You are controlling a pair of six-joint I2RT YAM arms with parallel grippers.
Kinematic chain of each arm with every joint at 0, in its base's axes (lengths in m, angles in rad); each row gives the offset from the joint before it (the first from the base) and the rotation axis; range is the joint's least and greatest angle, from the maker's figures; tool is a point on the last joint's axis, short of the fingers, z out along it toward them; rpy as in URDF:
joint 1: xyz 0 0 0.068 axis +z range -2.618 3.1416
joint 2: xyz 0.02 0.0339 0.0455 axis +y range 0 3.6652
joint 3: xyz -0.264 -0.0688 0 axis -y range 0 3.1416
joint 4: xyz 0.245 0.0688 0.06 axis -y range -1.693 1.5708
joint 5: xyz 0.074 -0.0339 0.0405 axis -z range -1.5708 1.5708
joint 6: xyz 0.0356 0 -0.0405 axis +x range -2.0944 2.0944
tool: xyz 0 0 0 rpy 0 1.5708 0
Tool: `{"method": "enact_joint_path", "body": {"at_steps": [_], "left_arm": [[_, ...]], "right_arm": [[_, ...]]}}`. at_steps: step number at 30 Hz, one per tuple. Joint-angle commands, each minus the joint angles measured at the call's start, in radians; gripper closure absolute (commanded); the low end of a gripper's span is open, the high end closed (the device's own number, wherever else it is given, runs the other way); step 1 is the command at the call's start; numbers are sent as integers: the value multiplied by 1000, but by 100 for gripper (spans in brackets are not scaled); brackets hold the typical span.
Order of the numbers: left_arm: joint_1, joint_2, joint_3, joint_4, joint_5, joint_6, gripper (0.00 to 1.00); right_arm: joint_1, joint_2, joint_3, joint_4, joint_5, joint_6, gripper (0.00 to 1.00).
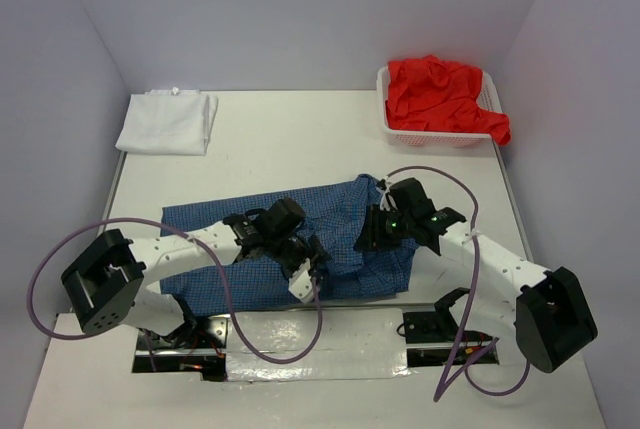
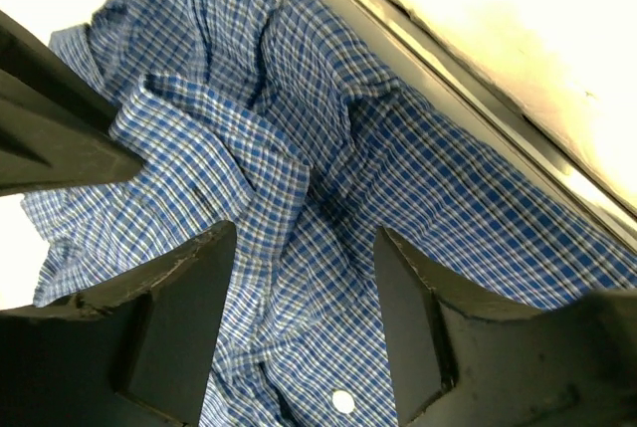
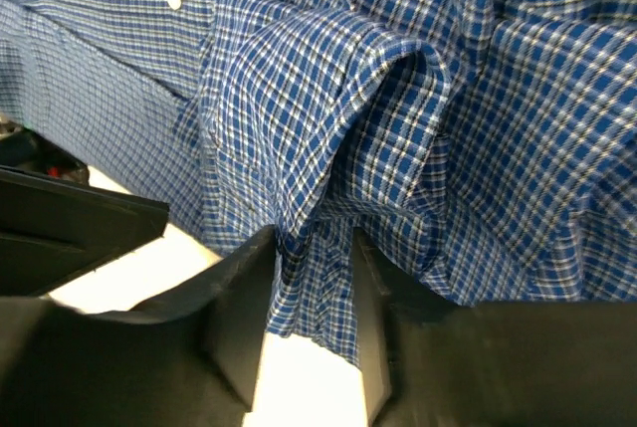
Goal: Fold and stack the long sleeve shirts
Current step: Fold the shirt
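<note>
A blue fine-checked long sleeve shirt lies spread and rumpled on the table in front of both arms. My left gripper hovers low over its near middle. In the left wrist view this gripper is open, with wrinkled cloth and a white button showing in the gap. My right gripper is at the shirt's right part. Its jaws stand apart with a folded edge of the shirt hanging loosely between them. A folded white shirt lies at the back left. A red one is heaped in the basket.
The white mesh basket stands at the back right by the wall. Purple cables loop off both arms near the table's front edge. Bare table lies between the white shirt and the basket.
</note>
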Motion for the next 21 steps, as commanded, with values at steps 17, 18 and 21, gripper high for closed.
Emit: {"method": "enact_joint_path", "body": {"at_steps": [17,18,21], "left_arm": [[151,203,324,-25,-61,-610,27],[154,222,353,-23,-47,-648,27],[177,295,398,-66,-6,-712,28]], "right_arm": [[-34,-32,214,-131,62,-139,28],[-44,3,220,-107,44,-150,28],[-89,82,238,-70,22,-183,28]]}}
